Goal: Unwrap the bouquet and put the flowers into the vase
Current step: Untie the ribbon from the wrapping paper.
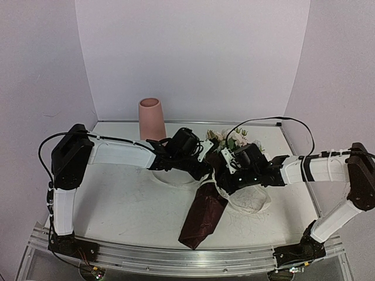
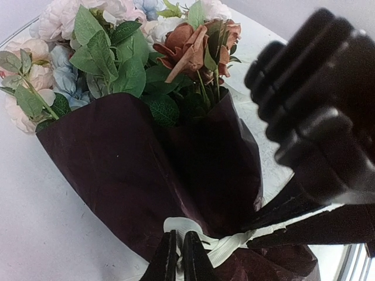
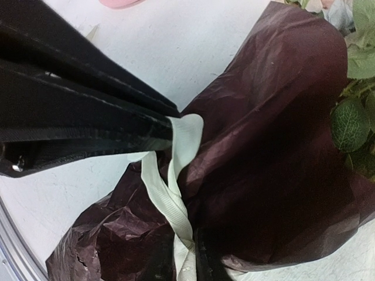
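The left tool (image 2: 177, 257) and right tool (image 3: 167, 126) were pinched on the soft, limp cream ribbon (image 3: 170, 205); the light bouquet (image 1: 202, 216), blooms toward 1 o'clock, was judged best gripped there.

I'm at the bouquet (image 1: 204, 213)
My left gripper (image 1: 208, 157) and right gripper (image 1: 226, 166) meet at its wrapping; the vase (image 1: 151, 119) stands behind.

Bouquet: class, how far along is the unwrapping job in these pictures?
Done: nothing yet; the paper wraps the flowers, tied by the ribbon. In hand: left gripper and right gripper each pinch the ribbon. To do: untie, peel paper, put flowers in the vase, standing apart.
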Robot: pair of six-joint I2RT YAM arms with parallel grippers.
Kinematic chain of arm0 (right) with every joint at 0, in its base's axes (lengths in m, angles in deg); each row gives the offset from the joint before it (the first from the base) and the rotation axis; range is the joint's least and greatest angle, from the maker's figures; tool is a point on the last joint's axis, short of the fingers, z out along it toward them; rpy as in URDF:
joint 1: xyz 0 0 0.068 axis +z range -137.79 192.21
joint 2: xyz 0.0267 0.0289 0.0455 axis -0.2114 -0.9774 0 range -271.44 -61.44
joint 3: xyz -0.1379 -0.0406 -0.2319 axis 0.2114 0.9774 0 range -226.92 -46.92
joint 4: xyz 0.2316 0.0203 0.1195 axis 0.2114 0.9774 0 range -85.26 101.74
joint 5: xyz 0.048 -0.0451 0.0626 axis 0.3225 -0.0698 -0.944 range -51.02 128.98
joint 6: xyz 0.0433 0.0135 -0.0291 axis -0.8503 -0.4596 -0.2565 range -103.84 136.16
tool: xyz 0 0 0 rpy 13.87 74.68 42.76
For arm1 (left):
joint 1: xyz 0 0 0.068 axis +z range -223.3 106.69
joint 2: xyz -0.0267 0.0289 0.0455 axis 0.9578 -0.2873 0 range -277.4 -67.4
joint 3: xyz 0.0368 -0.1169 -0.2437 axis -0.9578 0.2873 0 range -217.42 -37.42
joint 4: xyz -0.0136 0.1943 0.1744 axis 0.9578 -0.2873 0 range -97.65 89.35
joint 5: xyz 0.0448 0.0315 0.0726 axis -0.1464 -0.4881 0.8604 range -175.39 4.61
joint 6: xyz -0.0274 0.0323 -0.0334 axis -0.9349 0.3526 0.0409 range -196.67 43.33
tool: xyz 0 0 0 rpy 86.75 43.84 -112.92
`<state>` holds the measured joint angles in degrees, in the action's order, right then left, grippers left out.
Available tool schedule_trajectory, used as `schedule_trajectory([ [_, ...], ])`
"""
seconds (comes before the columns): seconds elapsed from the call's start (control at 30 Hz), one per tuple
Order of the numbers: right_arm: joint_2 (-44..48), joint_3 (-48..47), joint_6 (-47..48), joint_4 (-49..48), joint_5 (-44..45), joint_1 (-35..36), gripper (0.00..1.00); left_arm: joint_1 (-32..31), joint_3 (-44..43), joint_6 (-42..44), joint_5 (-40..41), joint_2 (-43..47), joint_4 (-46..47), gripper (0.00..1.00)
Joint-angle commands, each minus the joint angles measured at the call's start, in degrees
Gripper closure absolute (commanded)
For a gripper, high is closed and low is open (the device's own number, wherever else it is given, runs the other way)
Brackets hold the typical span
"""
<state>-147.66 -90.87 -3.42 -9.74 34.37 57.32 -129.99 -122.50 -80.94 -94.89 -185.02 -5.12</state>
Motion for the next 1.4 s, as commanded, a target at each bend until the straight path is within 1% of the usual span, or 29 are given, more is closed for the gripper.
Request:
schedule_trajectory([
  [0.0,0.8,-0.4,-0.4,1.6,-0.1,0.3,0.99,-0.1,-2.2,0.9,-0.8,-1.1,0.6,0.87],
  [0.1,2.3,1.0,-0.8,1.6,0.1,0.3,1.0,-0.1,-1.8,1.0,0.0,-0.7,0.6,0.76],
  [0.2,3.7,2.3,-1.2,1.7,0.8,0.3,1.0,-0.1,-0.7,1.1,1.0,0.5,0.6,0.69],
  [0.4,5.3,3.3,-0.8,1.7,1.2,0.3,0.98,-0.1,2.5,1.3,3.2,4.0,0.6,0.59],
  [0.53,4.9,3.0,-0.8,1.7,0.8,0.3,0.99,-0.2,4.8,1.1,3.1,6.4,0.6,0.58],
  [0.57,4.9,3.0,-0.8,1.7,0.7,0.3,0.96,-0.2,5.4,1.1,2.7,6.9,0.6,0.58],
  [0.6,4.8,3.1,-0.7,1.7,0.4,0.3,0.91,-0.2,6.0,1.2,2.4,7.4,0.6,0.58],
  [0.67,4.5,3.0,-0.5,1.5,0.1,0.3,0.75,-0.3,7.0,1.3,1.9,8.4,0.6,0.58],
  [0.7,4.2,2.8,-0.2,1.5,0.1,0.3,0.72,-0.3,7.3,1.5,1.8,8.8,0.6,0.6],
  [0.73,3.8,2.4,0.0,1.5,0.2,0.3,0.72,-0.3,7.5,1.7,1.5,9.0,0.6,0.62],
  [0.83,2.4,1.0,0.7,1.6,0.0,0.3,0.72,-0.4,7.5,2.1,-0.1,9.3,0.6,0.65],
  [1.03,-0.5,-1.1,0.9,1.6,0.0,0.4,0.74,-0.4,6.4,2.4,-2.2,7.8,0.6,0.66],
  [1.1,-0.7,-1.2,0.9,1.6,0.1,0.3,0.78,-0.4,5.9,2.5,-2.7,7.1,0.6,0.66],
  [1.2,-0.2,-0.9,0.7,1.6,0.4,0.3,0.88,-0.4,5.3,3.0,-3.6,6.5,0.6,0.66],
  [1.23,0.3,-0.6,0.6,1.6,0.6,0.3,0.9,-0.4,5.1,3.2,-3.8,6.4,0.6,0.66],
  [1.37,2.2,0.8,0.1,1.6,0.8,0.3,0.91,-0.4,4.7,4.1,-5.2,5.6,0.6,0.66],
])
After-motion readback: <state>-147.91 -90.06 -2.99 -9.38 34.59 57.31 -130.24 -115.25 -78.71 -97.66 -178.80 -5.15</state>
